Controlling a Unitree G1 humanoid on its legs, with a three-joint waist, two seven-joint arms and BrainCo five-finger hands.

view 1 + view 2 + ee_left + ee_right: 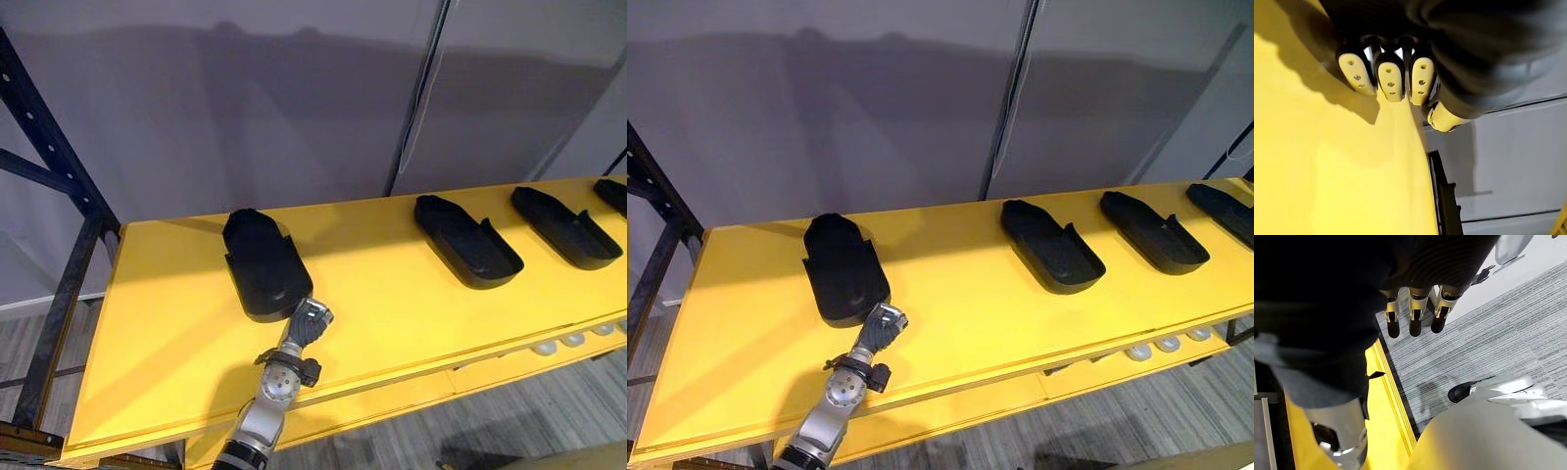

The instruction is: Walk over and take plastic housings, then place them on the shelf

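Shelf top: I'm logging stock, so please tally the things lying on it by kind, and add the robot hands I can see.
black plastic housings: 4
hands: 2 (left hand, right hand)
Total: 6

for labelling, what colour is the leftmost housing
Leftmost housing is black; best in left eye view.

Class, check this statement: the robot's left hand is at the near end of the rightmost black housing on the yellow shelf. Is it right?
Not quite. The left hand is at the near end of the leftmost black housing, not the rightmost, on the yellow shelf. The left eye view shows this.
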